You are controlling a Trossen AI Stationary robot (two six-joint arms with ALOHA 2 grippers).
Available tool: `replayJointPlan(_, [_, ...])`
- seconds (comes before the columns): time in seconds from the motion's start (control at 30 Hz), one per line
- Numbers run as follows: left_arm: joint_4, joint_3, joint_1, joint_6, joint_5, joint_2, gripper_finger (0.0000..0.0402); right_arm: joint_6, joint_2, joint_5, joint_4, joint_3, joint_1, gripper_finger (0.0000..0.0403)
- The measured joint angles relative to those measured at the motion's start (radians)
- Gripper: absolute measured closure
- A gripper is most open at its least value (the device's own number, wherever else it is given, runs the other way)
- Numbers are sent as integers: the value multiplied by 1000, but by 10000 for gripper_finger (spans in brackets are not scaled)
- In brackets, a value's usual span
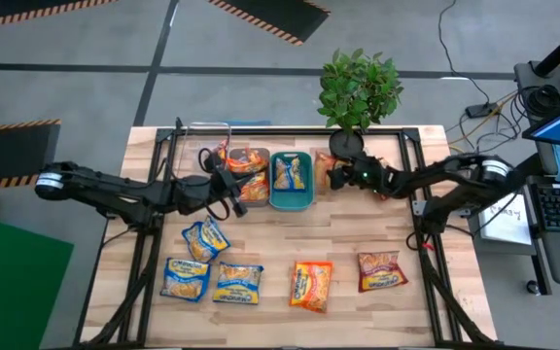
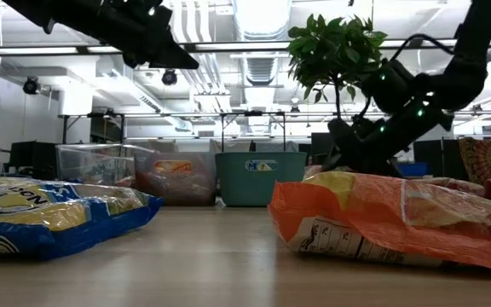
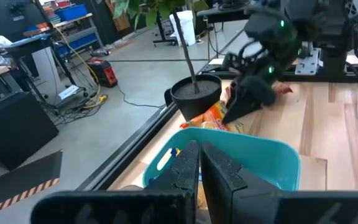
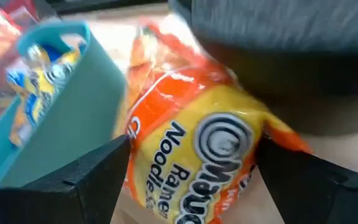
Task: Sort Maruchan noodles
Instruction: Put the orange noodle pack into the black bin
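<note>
Several Maruchan packets lie flat on the near half of the table: three blue-and-yellow ones (image 1: 205, 239) (image 1: 185, 278) (image 1: 238, 283), an orange one (image 1: 311, 285) and a red one (image 1: 382, 270). Another orange packet (image 4: 197, 143) lies between the teal bin (image 1: 292, 182) and the plant pot (image 1: 347, 144). My right gripper (image 4: 191, 152) (image 1: 335, 178) is open, with one finger on each side of this packet. My left gripper (image 3: 200, 163) (image 1: 233, 190) is shut on nothing and hovers by the grey bin (image 1: 252, 171), facing the teal bin (image 3: 253, 155). My right gripper comes at the orange packet from the table's right side, with its fingers (image 4: 98, 168) level with the packet's two long sides. I cannot tell whether they touch the wrapper (image 4: 166, 99). The packet lies on the table, beside the teal bin's wall.
A clear bin (image 1: 205, 146) stands left of the grey bin, which holds orange packets. The teal bin holds a blue packet (image 1: 291, 173). The potted plant (image 1: 360, 87) rises at the far edge. A black frame rail (image 1: 411, 165) runs round the table.
</note>
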Motion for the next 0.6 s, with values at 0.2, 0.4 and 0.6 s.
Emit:
replayJointPlan(0.2, [0, 3, 0, -7, 0, 0, 402, -3, 165, 3, 175, 38, 27, 79])
replayJointPlan(0.4, [4, 3, 0, -15, 1, 0, 402, -19, 217, 0, 175, 91, 43, 126])
replayJointPlan(0.6, [12, 3, 0, -31, 1, 0, 402, -21, 202, -11, 165, 86, 45, 253])
